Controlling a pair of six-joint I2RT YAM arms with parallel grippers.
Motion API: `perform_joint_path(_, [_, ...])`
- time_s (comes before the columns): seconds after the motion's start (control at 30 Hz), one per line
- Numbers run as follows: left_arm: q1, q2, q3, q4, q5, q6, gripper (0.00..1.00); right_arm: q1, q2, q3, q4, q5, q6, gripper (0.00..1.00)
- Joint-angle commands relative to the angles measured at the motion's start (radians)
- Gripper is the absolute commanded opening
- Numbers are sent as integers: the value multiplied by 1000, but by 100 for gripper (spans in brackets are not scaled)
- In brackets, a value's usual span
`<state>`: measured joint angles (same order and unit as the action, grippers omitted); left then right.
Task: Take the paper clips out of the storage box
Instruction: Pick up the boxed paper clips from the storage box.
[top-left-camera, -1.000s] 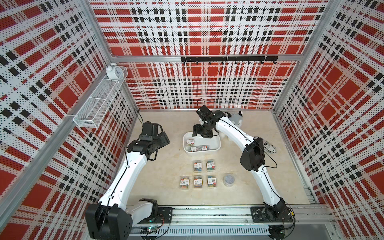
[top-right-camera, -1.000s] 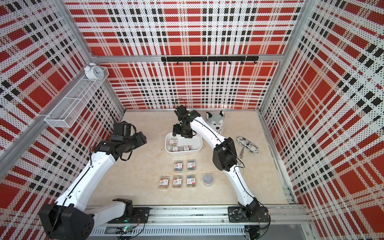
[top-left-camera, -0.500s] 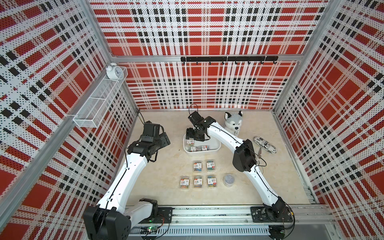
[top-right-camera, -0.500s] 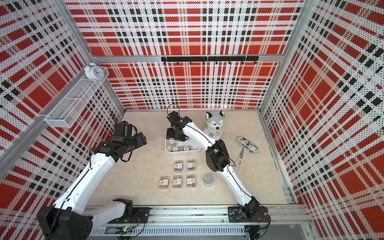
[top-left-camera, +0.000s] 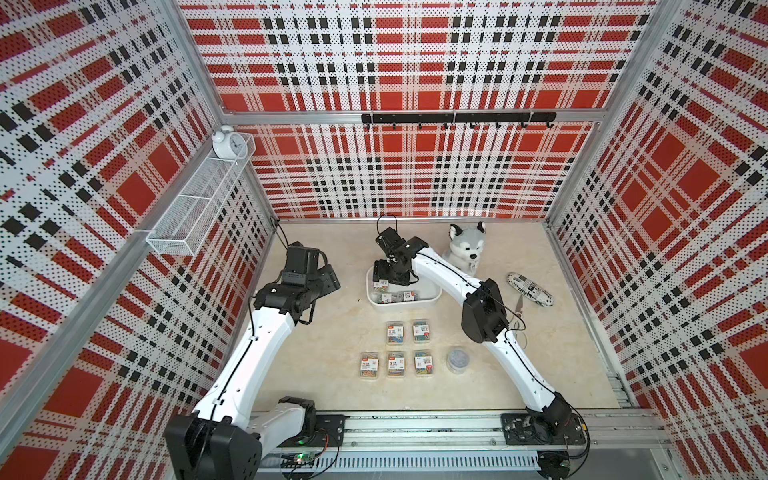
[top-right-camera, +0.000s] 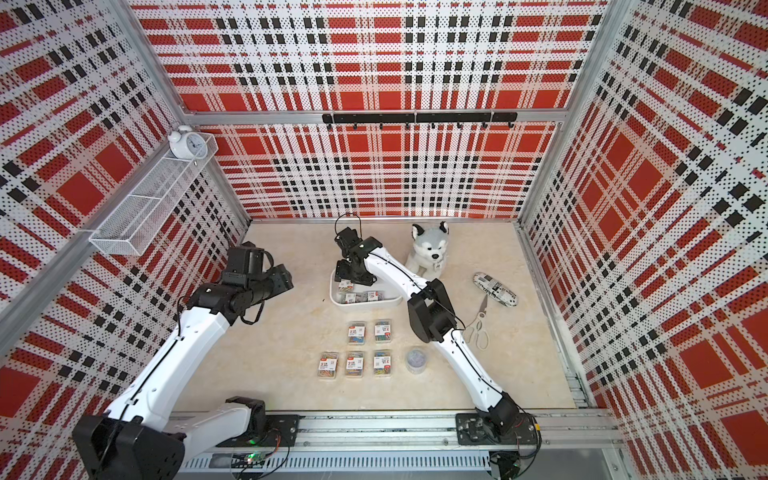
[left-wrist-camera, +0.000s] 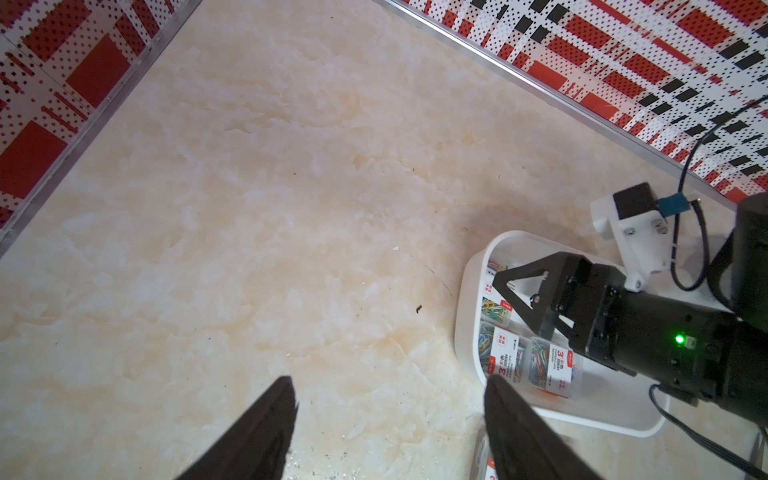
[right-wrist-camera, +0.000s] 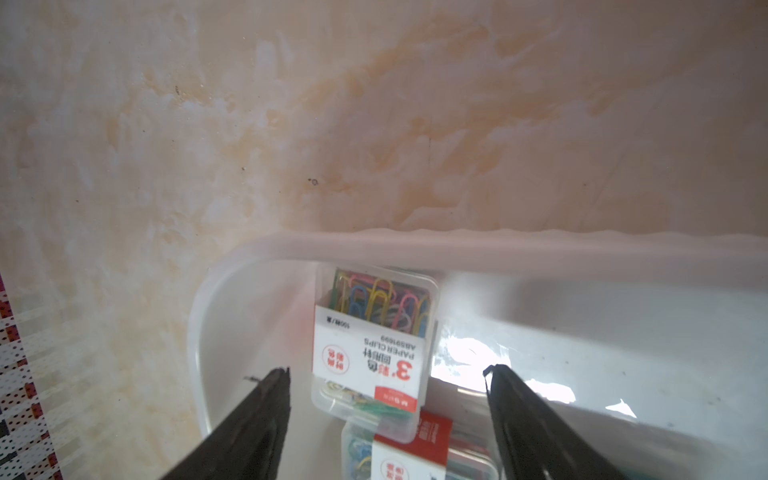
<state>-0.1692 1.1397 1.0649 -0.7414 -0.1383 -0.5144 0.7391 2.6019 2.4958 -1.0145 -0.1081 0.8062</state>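
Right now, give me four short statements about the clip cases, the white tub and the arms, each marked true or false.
1. Five clip cases lie on the table outside the white tub. True.
2. The white tub is empty. False: three cases lie in it.
3. On the right arm the jaws are shut on a case. False: they stand open, either side of a case in the tub.
4. A round tub stands beside the cases on the table. True.

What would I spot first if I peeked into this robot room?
Probably the red checked walls all around. Then the fluffy toy dog sitting at the back of the table, near the white box where the right hand hangs open over a case of colourful clips.
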Motion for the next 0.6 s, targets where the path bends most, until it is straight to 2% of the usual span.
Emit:
perform_joint_path(0.0, [8, -9, -11, -6, -3, 11, 74, 7, 25, 33, 35, -5, 6, 80])
perform_joint_path(0.57, [10, -10, -22, -2, 3, 9, 74, 14, 74, 64, 23, -7, 10, 80])
